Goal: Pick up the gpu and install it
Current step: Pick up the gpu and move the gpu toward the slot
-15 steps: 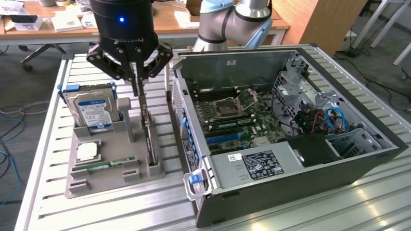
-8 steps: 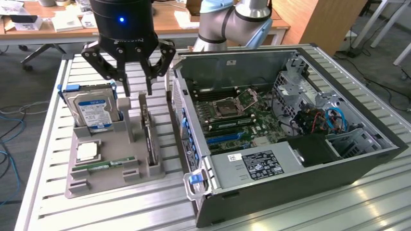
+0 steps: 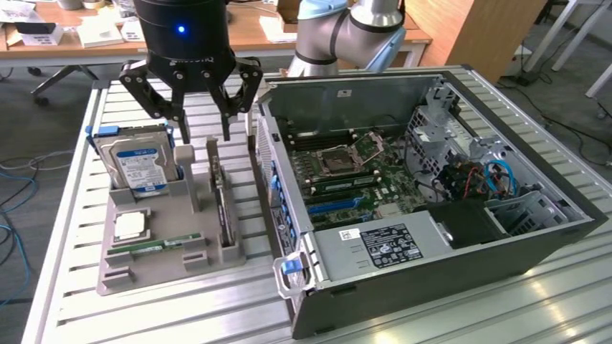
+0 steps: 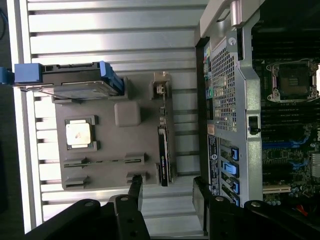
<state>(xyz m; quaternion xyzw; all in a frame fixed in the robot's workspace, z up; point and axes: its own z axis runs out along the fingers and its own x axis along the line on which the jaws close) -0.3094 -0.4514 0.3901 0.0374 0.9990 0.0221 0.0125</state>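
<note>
The gpu (image 3: 222, 204) stands on edge in a slot along the side of the grey holder tray (image 3: 177, 215) nearest the computer case; it is a thin dark card with a pale bracket end. In the wrist view the gpu (image 4: 164, 152) runs along the tray (image 4: 127, 145) edge. My gripper (image 3: 203, 136) hangs above the far end of the card, open, with nothing between its black fingers (image 3: 226, 125). The wrist view has the gripper (image 4: 167, 189) straddling the line of the card, apart from it.
The open computer case (image 3: 431, 179) lies on the exterior view's right, motherboard with blue slots (image 3: 335, 204) exposed. The tray also holds a hard drive (image 3: 139, 165), a CPU (image 3: 131, 224) and a RAM stick (image 3: 153, 246). Everything rests on a slatted aluminium table (image 3: 191, 308).
</note>
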